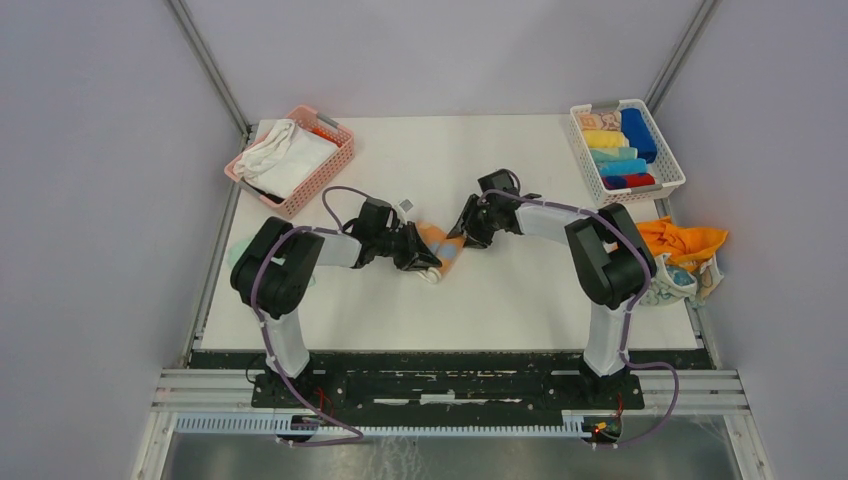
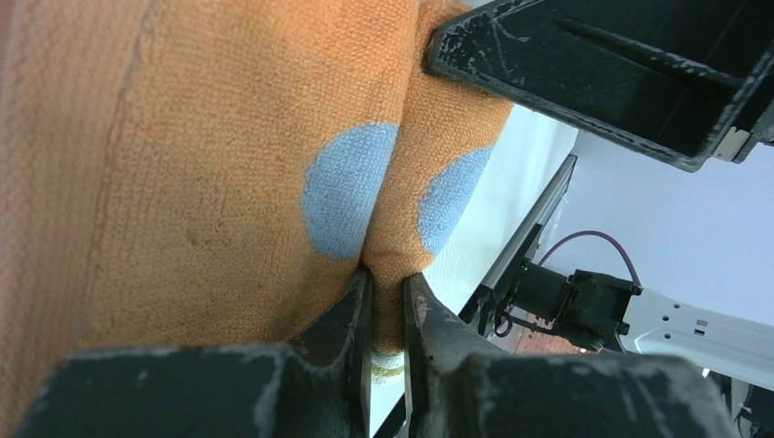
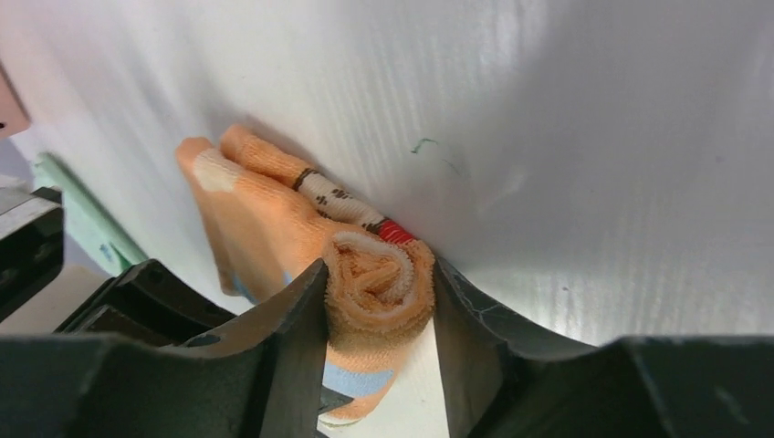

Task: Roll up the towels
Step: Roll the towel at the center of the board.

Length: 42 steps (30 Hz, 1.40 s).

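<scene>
Right end effector point(image 3: 379, 278) closes on the rolled end of orange towel point(image 3: 260, 214), central on worktop point(image 1: 500, 290); left end effector point(image 2: 387, 283) pinches a fold. Best: grip tight, turn evenly, left tensioning cloth.

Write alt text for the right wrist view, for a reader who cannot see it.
The right end effector closes on the rolled end of an orange towel, one finger on each side of the spiral. The unrolled part, with a patterned band, trails away across the white table.
</scene>
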Each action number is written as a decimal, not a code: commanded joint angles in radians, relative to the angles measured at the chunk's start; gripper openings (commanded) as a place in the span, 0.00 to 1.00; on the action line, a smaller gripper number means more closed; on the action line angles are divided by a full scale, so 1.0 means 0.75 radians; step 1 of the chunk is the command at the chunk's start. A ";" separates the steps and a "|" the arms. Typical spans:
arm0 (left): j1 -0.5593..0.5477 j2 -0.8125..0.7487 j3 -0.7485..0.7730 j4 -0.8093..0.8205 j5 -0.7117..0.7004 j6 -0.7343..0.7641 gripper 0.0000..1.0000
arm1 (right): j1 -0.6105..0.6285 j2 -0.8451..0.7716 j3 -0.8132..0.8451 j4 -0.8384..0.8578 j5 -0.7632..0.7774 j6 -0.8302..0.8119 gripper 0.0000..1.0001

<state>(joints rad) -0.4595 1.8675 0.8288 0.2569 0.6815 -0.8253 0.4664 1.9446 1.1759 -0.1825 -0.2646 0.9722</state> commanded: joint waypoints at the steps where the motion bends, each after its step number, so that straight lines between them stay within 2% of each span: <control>1: -0.008 0.038 -0.014 -0.156 -0.115 0.011 0.12 | 0.025 0.009 0.065 -0.276 0.182 -0.053 0.47; 6: -0.031 -0.044 -0.016 -0.213 -0.176 0.043 0.23 | 0.042 0.021 0.128 -0.426 0.262 -0.072 0.28; 11: -0.112 -0.215 0.018 -0.378 -0.391 0.146 0.44 | 0.060 0.050 0.207 -0.516 0.296 -0.087 0.18; 15: -0.234 -0.361 0.084 -0.557 -0.711 0.267 0.58 | 0.067 0.065 0.232 -0.538 0.302 -0.088 0.13; 20: -0.490 -0.485 0.176 -0.658 -1.225 0.453 0.71 | 0.069 0.082 0.247 -0.554 0.297 -0.094 0.10; 24: -0.707 -0.496 0.236 -0.654 -1.565 0.620 0.74 | 0.069 0.081 0.248 -0.555 0.290 -0.097 0.10; 28: -0.858 -0.413 0.279 -0.598 -1.780 0.817 0.74 | 0.068 0.082 0.244 -0.549 0.277 -0.097 0.10; 33: -0.972 -0.228 0.333 -0.532 -1.930 1.014 0.74 | 0.069 0.081 0.244 -0.552 0.265 -0.098 0.09; 42: -1.012 0.013 0.390 -0.400 -2.058 1.196 0.69 | 0.069 0.086 0.243 -0.551 0.250 -0.107 0.08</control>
<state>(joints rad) -1.2144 1.8523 1.0763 -0.1452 -0.7624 -0.0479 0.5152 1.9800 1.3457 -0.5407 -0.1013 0.9173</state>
